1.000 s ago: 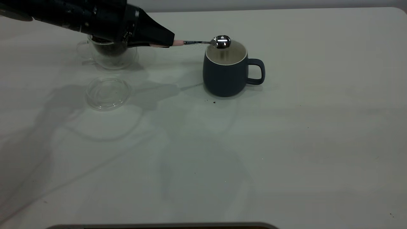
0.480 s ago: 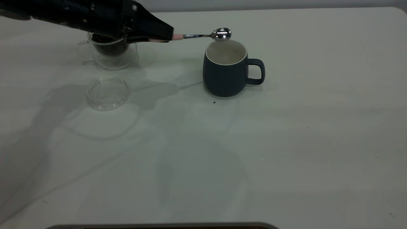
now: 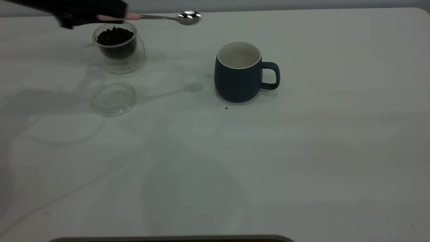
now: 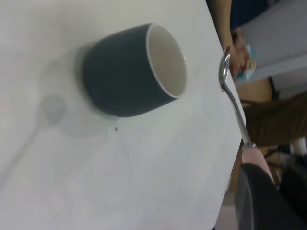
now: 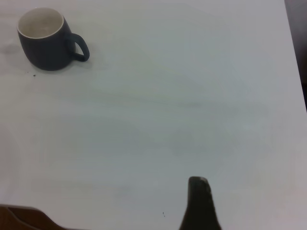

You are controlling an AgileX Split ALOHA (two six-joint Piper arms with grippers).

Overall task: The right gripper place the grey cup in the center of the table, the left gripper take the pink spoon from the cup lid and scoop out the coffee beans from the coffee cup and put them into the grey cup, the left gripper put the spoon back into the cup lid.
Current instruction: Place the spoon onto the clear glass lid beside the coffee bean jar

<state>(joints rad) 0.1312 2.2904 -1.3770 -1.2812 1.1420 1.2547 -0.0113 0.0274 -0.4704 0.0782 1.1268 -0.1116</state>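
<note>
Since a second ago the black wedge-shaped left gripper (image 3: 97, 15) has pulled back from the rounded blue-grey matte mug (image 3: 239, 71) toward the clear double-walled glass cup (image 3: 117, 47) of dark roasted coffee beans (image 3: 115, 36), its fingers clamped on the pale-pink-handled metal teaspoon (image 3: 168, 16), whose bowl looks empty. You risk clipping the glass cup's rim if you descend early toward the clear round glass lid (image 3: 114, 98), just in front of that cup. The right gripper (image 5: 199, 203) hangs well clear of the mug; I cannot tell its fingers' state. The white tabletop (image 3: 302, 151) shows dark specks beside the mug.
</note>
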